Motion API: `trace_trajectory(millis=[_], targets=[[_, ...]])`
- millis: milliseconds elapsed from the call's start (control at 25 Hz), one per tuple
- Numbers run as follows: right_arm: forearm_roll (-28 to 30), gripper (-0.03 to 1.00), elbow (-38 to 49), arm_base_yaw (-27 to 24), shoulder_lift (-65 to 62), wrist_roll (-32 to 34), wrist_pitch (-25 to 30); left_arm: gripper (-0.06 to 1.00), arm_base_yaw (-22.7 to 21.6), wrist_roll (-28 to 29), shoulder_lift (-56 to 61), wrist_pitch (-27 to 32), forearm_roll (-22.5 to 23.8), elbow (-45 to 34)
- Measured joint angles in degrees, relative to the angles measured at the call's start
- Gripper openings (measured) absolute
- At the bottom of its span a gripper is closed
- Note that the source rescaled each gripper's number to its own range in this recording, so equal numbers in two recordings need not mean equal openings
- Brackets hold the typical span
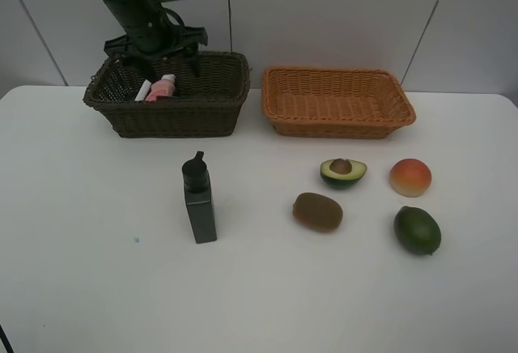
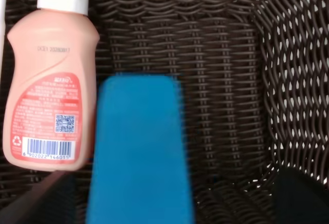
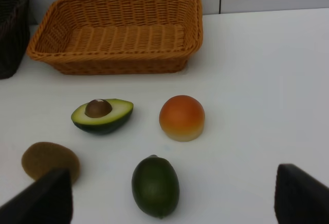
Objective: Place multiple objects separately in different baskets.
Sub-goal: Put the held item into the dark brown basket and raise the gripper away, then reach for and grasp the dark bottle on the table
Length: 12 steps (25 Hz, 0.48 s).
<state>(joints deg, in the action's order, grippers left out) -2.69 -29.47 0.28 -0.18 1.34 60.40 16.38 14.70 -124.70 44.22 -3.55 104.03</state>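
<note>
The blue eraser (image 2: pixel 140 152) shows blurred inside the dark brown basket (image 1: pixel 174 114), just beside the pink bottle (image 2: pixel 49 95). The bottle's label carries a QR code, a recycling mark and a barcode reading 902022 146015. The white marker (image 1: pixel 142 91) rests there too. The basket stands on a white table (image 1: pixel 81 288) before a pale panelled wall. The left gripper (image 1: pixel 160 61) hangs over the basket, its jaws spread wide and not clamped on the eraser. The right gripper (image 3: pixel 172 198) gapes too, gripping nothing.
</note>
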Motion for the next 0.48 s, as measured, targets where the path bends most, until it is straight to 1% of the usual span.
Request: trace_trajectory(millis=[160,240,320,480], targets=[[0.0,1.0,0.0,0.0,0.0,0.0,0.0,0.99,0.0,0.05,0.0,0.19,0.24,0.71],[0.0,1.0,0.0,0.0,0.0,0.0,0.0,0.99,0.0,0.05,0.0,2.09,-0.02,2.28],[0.0,1.0,0.0,0.0,0.0,0.0,0.0,0.99,0.0,0.16,0.0,6.25,-0.73,4.73],[0.0,1.0,0.0,0.0,0.0,0.0,0.0,0.99,0.0,0.21,0.0,20.25,-2.79,11.31]])
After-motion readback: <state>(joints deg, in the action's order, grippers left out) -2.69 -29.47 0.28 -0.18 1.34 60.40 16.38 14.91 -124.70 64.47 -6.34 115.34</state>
